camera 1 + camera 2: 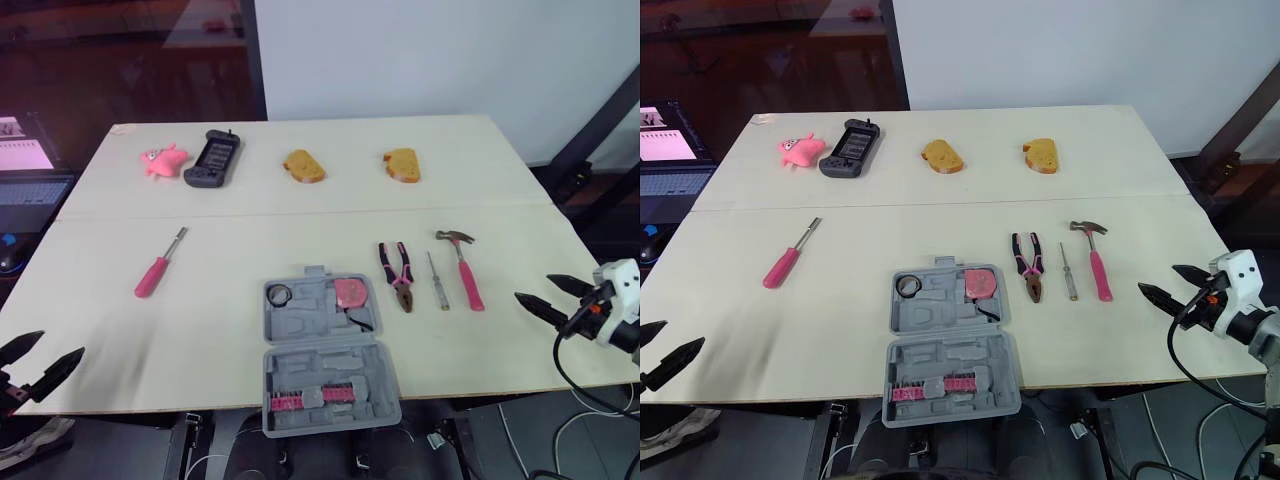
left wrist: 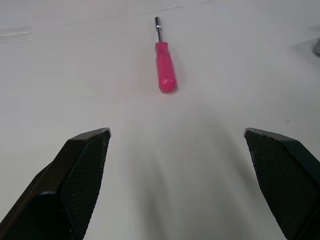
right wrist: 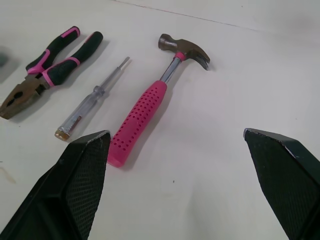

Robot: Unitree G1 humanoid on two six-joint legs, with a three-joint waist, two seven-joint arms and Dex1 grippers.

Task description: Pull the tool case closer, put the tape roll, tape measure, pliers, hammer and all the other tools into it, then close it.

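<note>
**Tool case** (image 1: 330, 352): one, grey, lying open at the middle of the tabletop's (image 1: 300, 215) near edge, with its near end jutting past that edge.

**Inside the case:**
- one black tape roll (image 1: 278, 294)
- one pink tape measure (image 1: 350, 292)
- one row of pink bits (image 1: 305, 399)

**Right of the case, apart from it, side by side:**
- one pliers (image 1: 398, 275)
- one tester screwdriver (image 1: 438, 281)
- one pink-handled hammer (image 1: 463, 268)

**Well to the left:** one pink screwdriver (image 1: 157, 266), with bare tabletop around it.

**Along the far edge:**
- one pink plush toy (image 1: 163, 159)
- one dark handheld device (image 1: 212, 158)
- two bread slices (image 1: 304, 165)

**Grippers:**
- Left gripper (image 1: 60, 345): off the near left corner, jaws apart.
- Right gripper (image 1: 533, 288): by the right edge, jaws apart, holding nothing.
</note>
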